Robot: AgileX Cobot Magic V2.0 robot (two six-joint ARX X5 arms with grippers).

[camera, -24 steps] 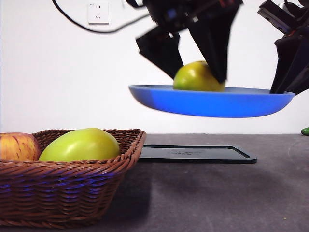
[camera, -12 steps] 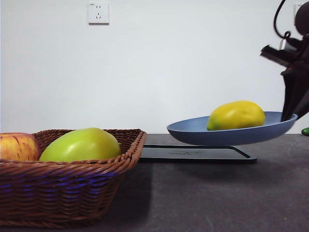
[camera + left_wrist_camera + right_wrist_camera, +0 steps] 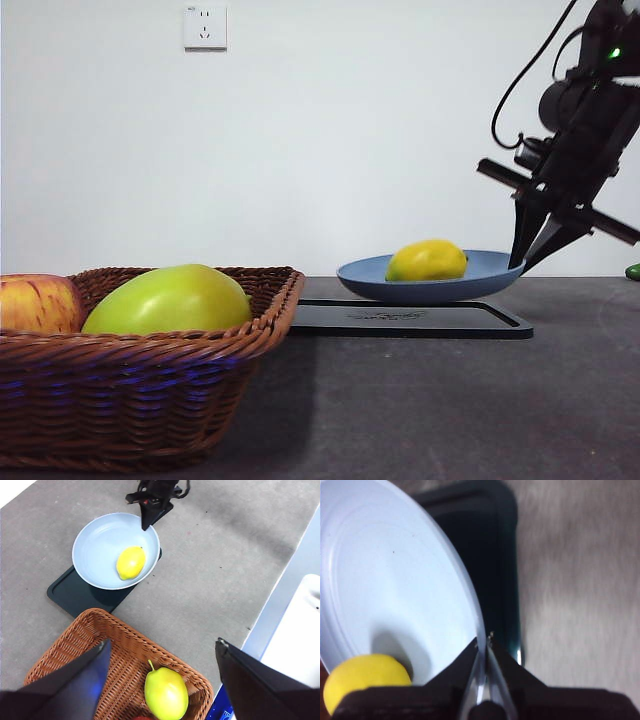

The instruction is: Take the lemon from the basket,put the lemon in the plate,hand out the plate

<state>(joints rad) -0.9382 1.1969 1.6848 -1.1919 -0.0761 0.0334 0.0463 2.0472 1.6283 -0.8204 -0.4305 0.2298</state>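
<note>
The yellow lemon (image 3: 427,261) lies in the light-blue plate (image 3: 365,274). My right gripper (image 3: 530,250) is shut on the plate's right rim and holds it low over the black tray (image 3: 500,322); I cannot tell if plate and tray touch. The right wrist view shows the jaws pinching the rim (image 3: 482,647), with the lemon (image 3: 365,680) in the plate (image 3: 395,580). My left gripper (image 3: 162,645) is open and empty, high above the wicker basket (image 3: 75,655). The left wrist view also shows the plate (image 3: 97,540), the lemon (image 3: 131,562) and the right gripper (image 3: 147,522).
The basket (image 3: 130,390) at front left holds a large yellow-green fruit (image 3: 168,300) and a red-yellow apple (image 3: 35,305). The green fruit also shows in the left wrist view (image 3: 166,692). A small green thing (image 3: 632,271) sits at the right edge.
The left gripper rose out of the front view. The right gripper has lowered the plate with the lemon down toward the black tray.
</note>
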